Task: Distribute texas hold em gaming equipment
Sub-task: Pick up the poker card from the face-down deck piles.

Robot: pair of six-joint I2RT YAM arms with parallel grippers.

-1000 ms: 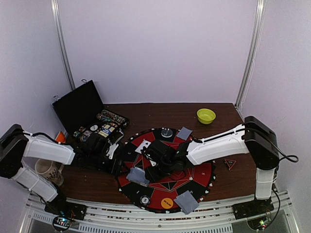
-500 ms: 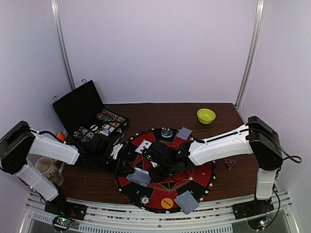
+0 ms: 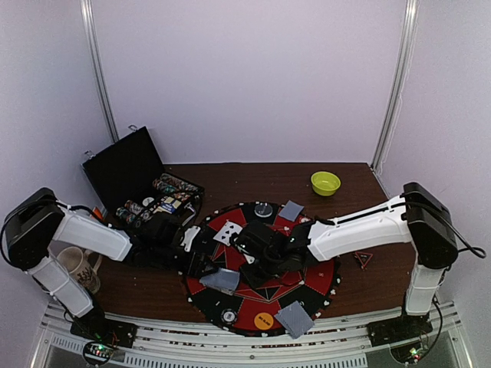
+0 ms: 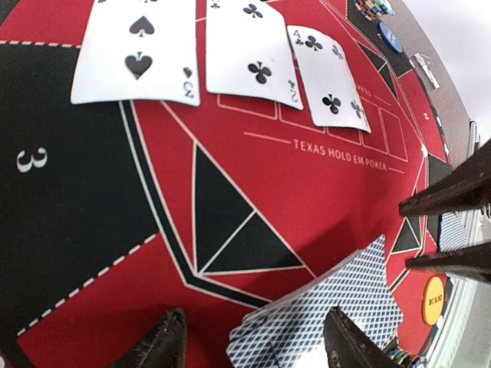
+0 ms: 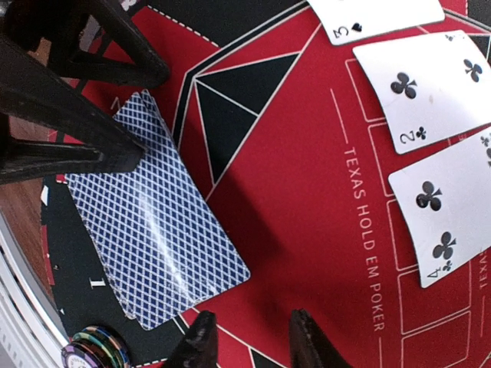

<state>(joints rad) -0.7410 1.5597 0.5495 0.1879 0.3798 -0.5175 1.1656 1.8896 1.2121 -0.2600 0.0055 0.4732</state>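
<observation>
Two overlapping face-down playing cards [image 3: 222, 280] lie on the left part of the round mat [image 3: 311, 280]. My left gripper [image 3: 202, 261] [image 4: 253, 349] is open and low over them, the cards' [image 4: 322, 322] near end lying between its fingers. In the right wrist view one left fingertip [image 5: 126, 157] touches the cards' [image 5: 153, 238] edge. My right gripper [image 3: 249, 257] [image 5: 253, 345] is open, its jaws a short way apart over bare red mat just beside those cards. Three face-up cards [image 4: 249, 50] [image 5: 430, 92] lie in a row mid-mat.
More face-down cards [image 3: 295, 318] [image 3: 291, 209] sit at the mat's near and far edges. A chip stack [image 3: 229, 315] [image 5: 96, 349] and an orange disc [image 3: 263, 320] [image 4: 433, 299] lie near the front. An open black case [image 3: 126, 172] with chips, a cup [image 3: 77, 268] and a green bowl [image 3: 325, 182] stand around.
My left arm has reached further right onto the mat, up to the face-down cards. The right gripper has shifted slightly right, away from those cards.
</observation>
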